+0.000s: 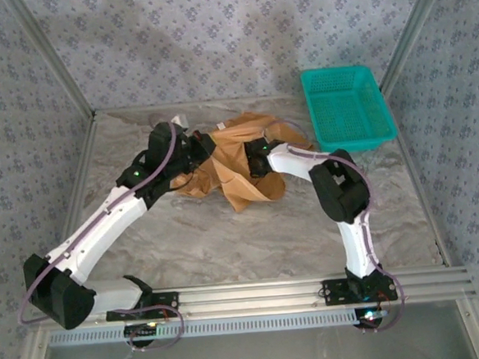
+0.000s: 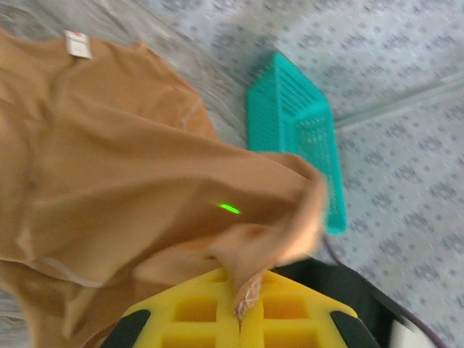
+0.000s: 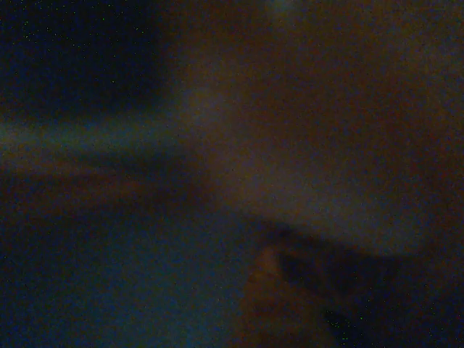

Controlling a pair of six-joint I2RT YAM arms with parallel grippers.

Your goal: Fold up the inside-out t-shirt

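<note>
Lying crumpled near the far edge of the table point(image 1: 227, 238), the inside-out t-shirt point(image 1: 238, 181) is being pinched by the closed left gripper point(image 2: 239, 308). The right gripper point(image 1: 258, 158) is being held closed against the cloth; whether it grips any cannot be told.

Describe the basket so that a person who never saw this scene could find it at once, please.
Start from the marble-patterned table between the wallpapered walls and go to its far right corner. There the basket stands, just right of the crumpled tan t-shirt. It is the only teal thing: a rigid rectangular box with latticed plastic walls, unlike the soft cloth beside it.
</note>
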